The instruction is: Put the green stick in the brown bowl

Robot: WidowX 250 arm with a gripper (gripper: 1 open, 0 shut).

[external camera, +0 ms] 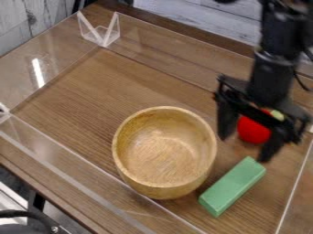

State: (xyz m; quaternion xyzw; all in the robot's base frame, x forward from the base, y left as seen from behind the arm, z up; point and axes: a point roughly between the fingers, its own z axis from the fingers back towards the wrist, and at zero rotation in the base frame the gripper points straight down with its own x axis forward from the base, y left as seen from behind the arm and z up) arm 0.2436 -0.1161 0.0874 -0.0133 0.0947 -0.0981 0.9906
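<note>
The green stick (233, 186) lies flat on the wooden table at the front right, just right of the brown bowl (164, 151). The bowl stands upright with nothing inside it. My gripper (258, 136) hangs open above the table to the right of the bowl, its dark fingers (229, 122) pointing down with nothing between them. It is a little above and behind the stick's far end, apart from it.
A red strawberry toy (254, 129) with a green top sits behind the gripper's fingers, partly hidden by them. Clear plastic walls (73, 59) enclose the table on all sides, with a wall edge close to the stick's right.
</note>
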